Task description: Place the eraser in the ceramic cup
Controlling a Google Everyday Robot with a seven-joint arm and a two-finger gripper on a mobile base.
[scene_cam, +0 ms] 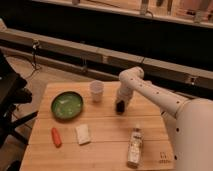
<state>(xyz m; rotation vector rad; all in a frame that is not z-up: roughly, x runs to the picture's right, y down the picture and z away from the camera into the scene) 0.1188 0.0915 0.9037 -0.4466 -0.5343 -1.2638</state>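
Note:
The ceramic cup (96, 91) is a small plain white cup standing upright near the back middle of the wooden table (100, 145). My gripper (120, 106) hangs down from the white arm (150, 92), right of the cup and close above the table. There is a small dark chunk at the gripper's tip; I cannot tell whether it is part of the gripper itself or something held or resting on the table. The gripper is about a cup's width to the right of the cup, slightly nearer the front.
A green round bowl (67, 105) sits at the left. An orange carrot-like piece (56, 136) and a white rectangular block (82, 134) lie at the front left. A clear bottle (134, 146) lies at the front right. A dark railing runs behind the table.

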